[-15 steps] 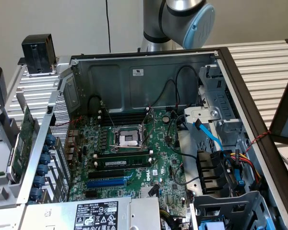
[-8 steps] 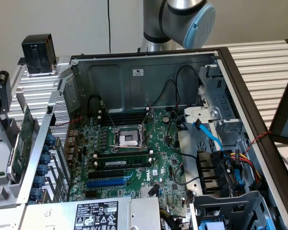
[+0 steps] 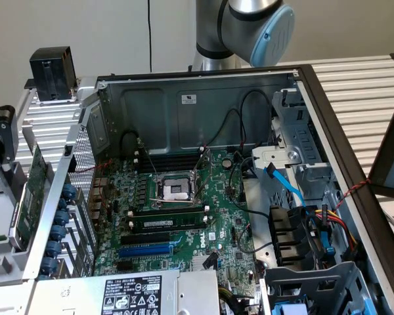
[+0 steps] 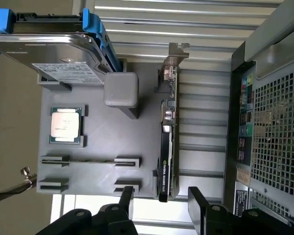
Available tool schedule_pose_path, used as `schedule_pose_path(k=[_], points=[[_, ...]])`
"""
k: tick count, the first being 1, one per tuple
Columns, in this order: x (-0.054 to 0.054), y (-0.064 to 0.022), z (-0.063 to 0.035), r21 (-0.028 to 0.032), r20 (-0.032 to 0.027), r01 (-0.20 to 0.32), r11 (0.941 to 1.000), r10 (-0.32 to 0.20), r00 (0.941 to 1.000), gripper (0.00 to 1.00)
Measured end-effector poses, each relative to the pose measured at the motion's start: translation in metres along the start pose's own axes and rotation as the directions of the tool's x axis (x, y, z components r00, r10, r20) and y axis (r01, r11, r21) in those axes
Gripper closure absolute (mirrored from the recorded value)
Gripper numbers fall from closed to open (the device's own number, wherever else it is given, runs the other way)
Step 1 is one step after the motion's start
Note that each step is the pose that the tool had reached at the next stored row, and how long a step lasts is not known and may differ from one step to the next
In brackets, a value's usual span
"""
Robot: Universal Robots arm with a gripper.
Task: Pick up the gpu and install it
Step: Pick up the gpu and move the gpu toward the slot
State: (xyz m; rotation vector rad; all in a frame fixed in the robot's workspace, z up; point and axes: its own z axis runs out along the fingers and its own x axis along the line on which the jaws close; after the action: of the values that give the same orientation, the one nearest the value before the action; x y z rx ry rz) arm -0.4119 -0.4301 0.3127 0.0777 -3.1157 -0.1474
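The gripper (image 4: 161, 204) hangs released, 2 fingers (image 4: 125, 200) flanking the gpu (image 4: 167, 147) on edge just ahead. Light, stiff, fragile, I'd judge; pinch the black shroud, not bare board.

Soft, even indoor light falls from above in the exterior view. The case's back wall (image 3: 184, 98) shows a dull sheen, while the motherboard (image 3: 177, 210) sits in deeper shade. The wrist view is brighter. The slatted table (image 4: 186, 29) glares, nearly white below the gray tray (image 4: 98, 147). The hard drive (image 4: 44, 49) reflects light, and the gripper (image 4: 160, 193) reads almost as a silhouette.
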Motion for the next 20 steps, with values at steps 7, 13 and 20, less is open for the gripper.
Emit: schedule_pose_path(k=[7,13,20], points=[[-0.001,-0.0006,0.0065,-0.0199,0.0151,0.002,0.9998,-0.002,0.9999,0.44],[-0.001,-0.0018,0.0175,-0.0252,0.0154,0.002,0.9997,-0.002,0.9999,0.44],[-0.002,0.0048,0.0281,-0.0410,0.0164,0.002,0.9992,-0.002,0.9999,0.44]])
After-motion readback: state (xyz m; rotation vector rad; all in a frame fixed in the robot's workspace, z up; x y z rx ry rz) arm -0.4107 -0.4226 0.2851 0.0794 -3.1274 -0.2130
